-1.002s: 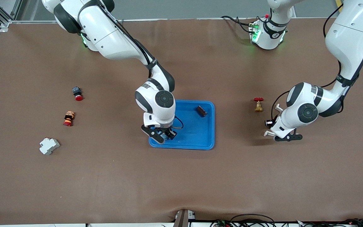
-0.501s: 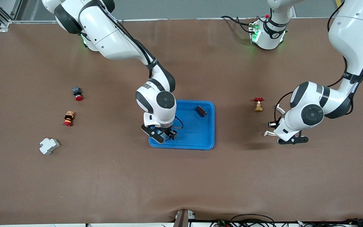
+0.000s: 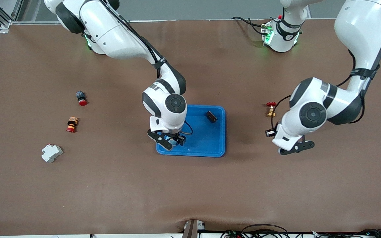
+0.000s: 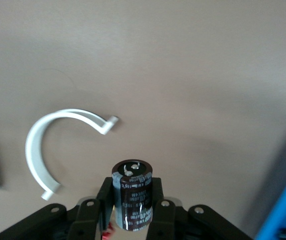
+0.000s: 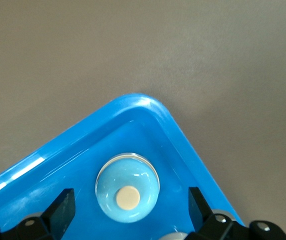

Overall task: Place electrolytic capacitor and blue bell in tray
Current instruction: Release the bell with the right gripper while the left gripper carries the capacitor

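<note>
Blue bell (image 5: 127, 187): lying in a tray (image 3: 210, 145) corner, done; right hand (image 5: 128, 210) spread open over it. Electrolytic capacitor (image 4: 133, 200): clamped in left hand (image 4: 133, 212), over bare surface (image 3: 190, 191) beside tray; delivery outstanding.

Even, diffuse overhead light fills the front view; the brown table (image 3: 111, 185) reads clearly, with soft, faint shadows beneath both arms. White arm shells are bright but not blown out. In the right wrist view a glossy highlight streaks the blue tray (image 5: 138, 102) rim. The left wrist view looks softer, its lower right corner blurred and shadowed.
</note>
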`<control>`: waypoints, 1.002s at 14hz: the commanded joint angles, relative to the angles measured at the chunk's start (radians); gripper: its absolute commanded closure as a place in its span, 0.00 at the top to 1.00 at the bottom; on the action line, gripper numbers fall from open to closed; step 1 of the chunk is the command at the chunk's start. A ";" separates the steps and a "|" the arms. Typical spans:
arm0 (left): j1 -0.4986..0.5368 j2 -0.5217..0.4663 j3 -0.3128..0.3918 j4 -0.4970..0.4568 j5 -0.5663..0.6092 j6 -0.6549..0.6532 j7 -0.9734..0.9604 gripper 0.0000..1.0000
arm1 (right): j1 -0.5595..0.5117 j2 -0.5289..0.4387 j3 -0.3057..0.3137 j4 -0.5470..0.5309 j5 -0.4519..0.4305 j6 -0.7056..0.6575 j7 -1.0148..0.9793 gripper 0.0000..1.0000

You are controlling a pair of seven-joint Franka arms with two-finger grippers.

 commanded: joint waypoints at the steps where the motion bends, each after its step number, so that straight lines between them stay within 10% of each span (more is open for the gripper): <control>1: -0.072 0.021 0.005 0.070 -0.051 -0.025 -0.128 0.00 | -0.060 -0.030 0.018 0.049 0.053 -0.104 -0.150 1.00; 14: -0.359 0.157 0.060 0.207 -0.057 0.108 -0.552 0.00 | -0.439 -0.335 0.006 0.001 0.125 -0.348 -0.925 1.00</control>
